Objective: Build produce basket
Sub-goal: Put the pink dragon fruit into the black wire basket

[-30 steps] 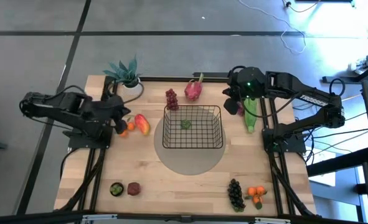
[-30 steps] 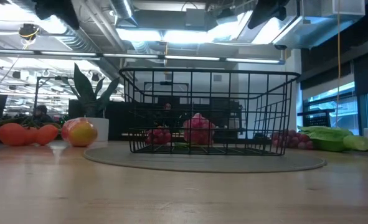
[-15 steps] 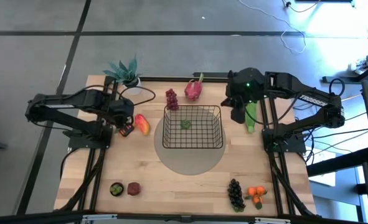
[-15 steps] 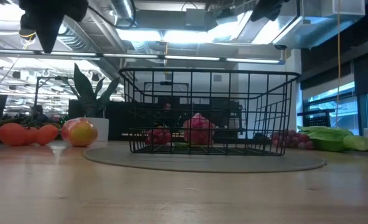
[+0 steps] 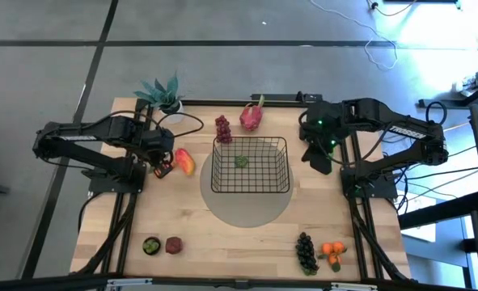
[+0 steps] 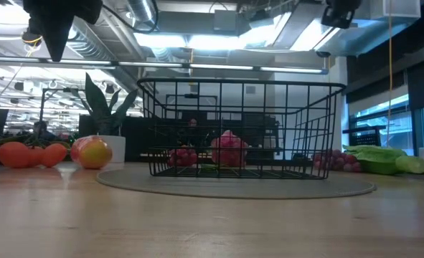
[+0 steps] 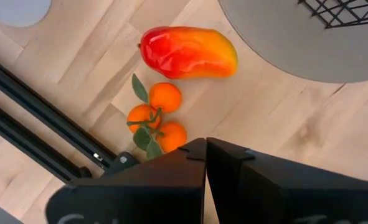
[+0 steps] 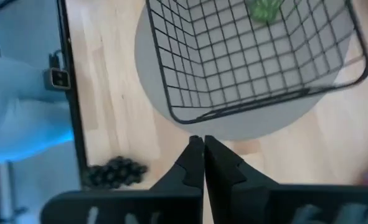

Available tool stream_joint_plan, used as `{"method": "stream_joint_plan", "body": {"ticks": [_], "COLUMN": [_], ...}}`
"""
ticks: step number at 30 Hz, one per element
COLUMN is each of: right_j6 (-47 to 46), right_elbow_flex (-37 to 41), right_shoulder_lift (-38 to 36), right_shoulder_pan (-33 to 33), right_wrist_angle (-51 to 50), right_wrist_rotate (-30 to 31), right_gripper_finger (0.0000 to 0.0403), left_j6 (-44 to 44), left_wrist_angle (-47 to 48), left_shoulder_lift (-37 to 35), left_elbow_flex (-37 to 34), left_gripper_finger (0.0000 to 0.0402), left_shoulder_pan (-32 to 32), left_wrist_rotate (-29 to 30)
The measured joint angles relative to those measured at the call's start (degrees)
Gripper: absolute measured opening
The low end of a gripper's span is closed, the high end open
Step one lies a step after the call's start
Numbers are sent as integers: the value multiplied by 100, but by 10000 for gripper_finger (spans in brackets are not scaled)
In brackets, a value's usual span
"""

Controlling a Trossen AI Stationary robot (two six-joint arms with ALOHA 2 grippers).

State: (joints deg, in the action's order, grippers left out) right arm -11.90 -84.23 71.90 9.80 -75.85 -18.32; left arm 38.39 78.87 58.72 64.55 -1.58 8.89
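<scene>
The black wire basket point(image 5: 251, 166) stands on a round grey mat point(image 5: 251, 204) with one small green fruit point(image 5: 241, 161) inside. My left gripper point(image 7: 205, 148) is shut and hangs above a cluster of small oranges point(image 7: 154, 116), next to the red-yellow mango point(image 7: 188, 52). My right gripper point(image 8: 202, 142) is shut, in the air by the basket's right side point(image 8: 233, 109), tipped downward. Red grapes point(image 5: 222, 128) and a pink dragon fruit point(image 5: 252, 115) lie behind the basket. Green pods point(image 6: 384, 159) lie at the right, hidden under my right arm in the high view.
A teal plant in a white pot point(image 5: 164, 97) stands at the far left corner. A green fruit point(image 5: 151, 245) and a brown fruit point(image 5: 173, 245) lie near the front left. Dark grapes point(image 5: 306, 252) and more oranges point(image 5: 332, 251) lie at the front right.
My left gripper has swung a little toward the basket and tipped down over the oranges, then stayed still. My right gripper has moved toward the near edge along the basket's right side and tipped downward, now covering the green pods from above. Both stay shut.
</scene>
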Motion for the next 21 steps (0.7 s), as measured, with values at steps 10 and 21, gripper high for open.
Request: {"method": "stream_joint_plan", "body": {"ticks": [10, 21], "right_j6": [-208, -1211], "right_elbow_flex": [2, 2], "right_shoulder_lift": [-1, 0], "right_shoulder_pan": [-187, -166], "right_wrist_angle": [-86, -71], "right_wrist_rotate": [-93, 653], "right_gripper_finger": [0, 3], "left_j6": [7, 4], "left_wrist_angle": [-1, -2], "left_shoulder_lift": [0, 0], "left_elbow_flex": [0, 0], "left_gripper_finger": [0, 0], "left_shoulder_pan": [0, 0], "left_wrist_rotate": [65, 65]}}
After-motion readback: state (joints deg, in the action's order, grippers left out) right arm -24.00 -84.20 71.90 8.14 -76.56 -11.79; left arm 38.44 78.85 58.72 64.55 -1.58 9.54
